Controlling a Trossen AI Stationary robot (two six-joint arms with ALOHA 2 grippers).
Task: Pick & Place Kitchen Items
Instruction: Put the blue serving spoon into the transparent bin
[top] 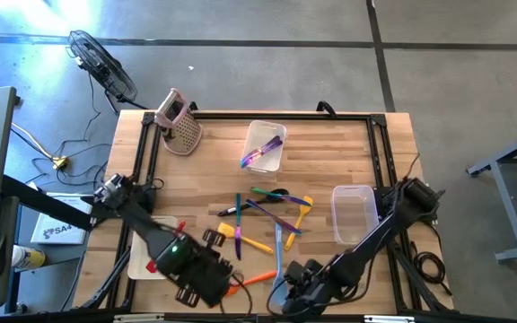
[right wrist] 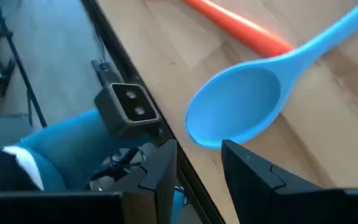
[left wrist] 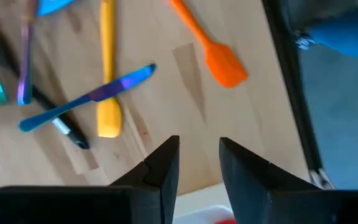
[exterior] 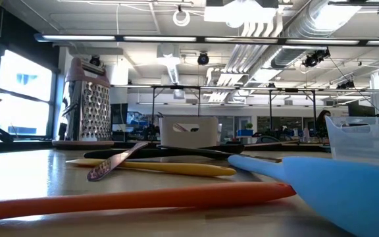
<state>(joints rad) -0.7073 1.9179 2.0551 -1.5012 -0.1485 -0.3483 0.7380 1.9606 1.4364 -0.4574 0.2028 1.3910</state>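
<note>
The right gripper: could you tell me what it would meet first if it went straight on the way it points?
Most likely the blue spoon: its bowl lies just ahead of the right gripper, whose jaws stand apart and empty. Depth is unclear, so it might pass just above the bowl.

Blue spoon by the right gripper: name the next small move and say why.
Probably ease the right gripper forward so its open fingers straddle the blue spoon, then close. In the right wrist view the spoon's bowl lies just ahead of the fingertips at the table's edge, not yet between them.
</note>
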